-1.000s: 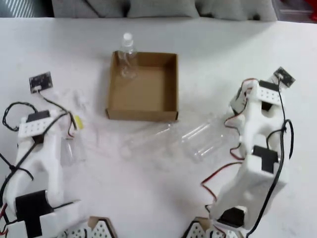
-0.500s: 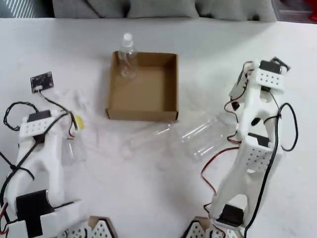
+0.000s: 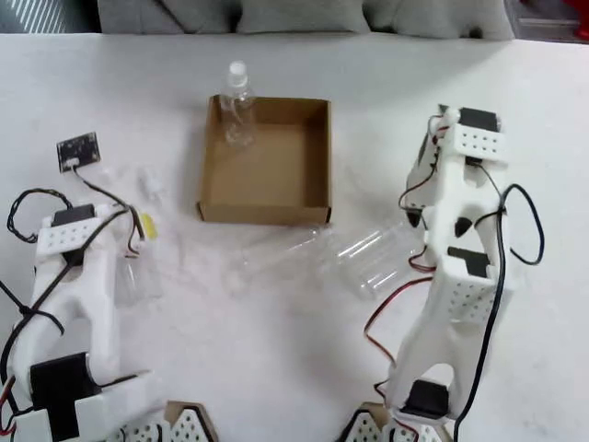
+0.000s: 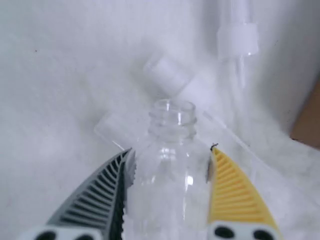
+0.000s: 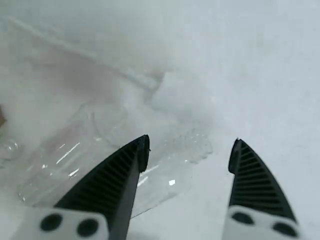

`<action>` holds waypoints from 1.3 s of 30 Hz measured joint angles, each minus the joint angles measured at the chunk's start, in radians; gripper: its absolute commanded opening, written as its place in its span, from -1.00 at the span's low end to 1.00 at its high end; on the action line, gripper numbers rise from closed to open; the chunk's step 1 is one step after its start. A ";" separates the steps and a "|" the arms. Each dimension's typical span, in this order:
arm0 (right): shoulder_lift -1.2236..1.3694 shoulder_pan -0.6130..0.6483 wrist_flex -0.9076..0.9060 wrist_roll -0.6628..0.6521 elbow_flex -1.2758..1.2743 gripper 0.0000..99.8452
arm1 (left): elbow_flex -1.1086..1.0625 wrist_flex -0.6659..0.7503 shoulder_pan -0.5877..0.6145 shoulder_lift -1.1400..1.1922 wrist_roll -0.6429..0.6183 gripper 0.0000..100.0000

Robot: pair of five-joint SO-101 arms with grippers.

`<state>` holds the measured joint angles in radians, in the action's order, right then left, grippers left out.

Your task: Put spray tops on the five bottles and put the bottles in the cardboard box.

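Left of the cardboard box (image 3: 276, 170), the left pincer (image 4: 171, 152) pinches an uncapped bottle (image 4: 172, 187), while the right pincer (image 5: 190, 141) hangs spread above clear bottles (image 5: 95, 145) lying on the worktop (image 3: 276, 368) by the box's near right corner.

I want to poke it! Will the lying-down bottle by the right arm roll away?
Probably yes: the bottle lies on its round side on the smooth table. It looks empty and thin, so likely light and a bit squashy.
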<state>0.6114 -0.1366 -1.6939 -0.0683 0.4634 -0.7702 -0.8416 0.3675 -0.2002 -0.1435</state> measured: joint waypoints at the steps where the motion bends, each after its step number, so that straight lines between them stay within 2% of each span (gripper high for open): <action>1: -0.009 0.012 0.014 -0.011 -0.018 -0.53 | 0.000 0.002 0.000 0.000 0.000 -0.96; 12: 0.048 0.026 0.299 -0.198 -0.140 -0.54 | 0.000 0.005 0.000 0.000 0.000 -0.96; 14: 0.063 0.023 0.311 -0.230 -0.138 -0.65 | -0.006 0.005 0.000 0.000 0.000 -0.96; 17: 0.074 0.008 0.313 -0.284 -0.138 -0.99 | -0.009 0.005 0.000 0.000 0.000 -0.96; 20: 0.072 -0.035 0.315 -0.328 -0.126 -0.88 | -0.011 0.005 0.000 0.000 0.000 -0.96; 25: 0.054 -0.095 0.199 -0.411 -0.089 -0.97 | -0.011 0.005 0.000 0.000 0.000 -0.96; 31: -0.038 -0.209 0.009 -0.680 -0.005 -0.97 | -0.011 0.005 0.000 0.000 0.000 -0.96; 36: -0.172 -0.330 0.003 -0.941 -0.055 -0.97 | -0.011 0.005 0.000 0.000 0.000 -0.96; 39: -0.249 -0.376 0.003 -1.045 -0.163 -0.97 | -0.011 0.005 0.000 0.000 0.000 -0.96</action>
<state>0.3629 -0.5125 -1.6909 -1.1132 0.3007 -0.7810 -0.8370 0.3675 -0.2002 -0.1435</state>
